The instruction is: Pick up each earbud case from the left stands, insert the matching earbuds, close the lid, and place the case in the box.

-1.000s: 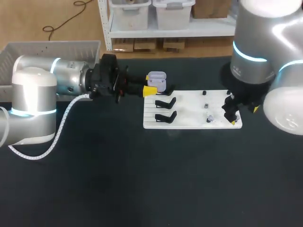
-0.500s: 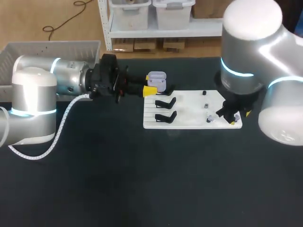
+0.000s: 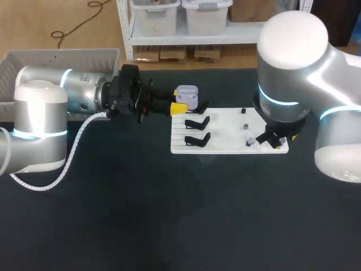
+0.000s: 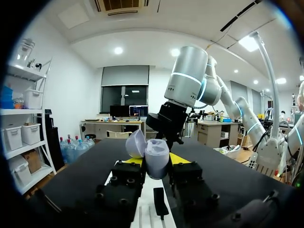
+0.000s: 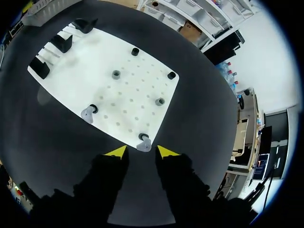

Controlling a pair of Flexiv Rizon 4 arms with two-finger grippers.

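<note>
A lavender earbud case (image 3: 186, 97) with its lid up is held level over the table, just behind the white board (image 3: 225, 132). My left gripper (image 3: 179, 107) is shut on it. The left wrist view has the case (image 4: 156, 160) between both fingers, lid (image 4: 136, 143) tipped back. My right gripper (image 3: 285, 142) hangs over the board's front right corner. In the right wrist view its fingers (image 5: 141, 152) stand apart, with a grey earbud (image 5: 144, 144) just ahead of the gap and touching neither tip. A second grey earbud (image 5: 88, 114) lies further along the board's (image 5: 118, 90) front edge.
Black stands (image 3: 197, 122) (image 3: 197, 139) sit on the board's left part, also seen as stands (image 5: 61, 42) in the right wrist view. Small dark pegs (image 5: 116, 74) (image 5: 160, 101) dot the board. A white bin (image 3: 56, 59) stands at the back left.
My right arm has turned and settled lower over the board's front right corner, and its fingers have drawn closer together. The left arm and the case have not moved.
</note>
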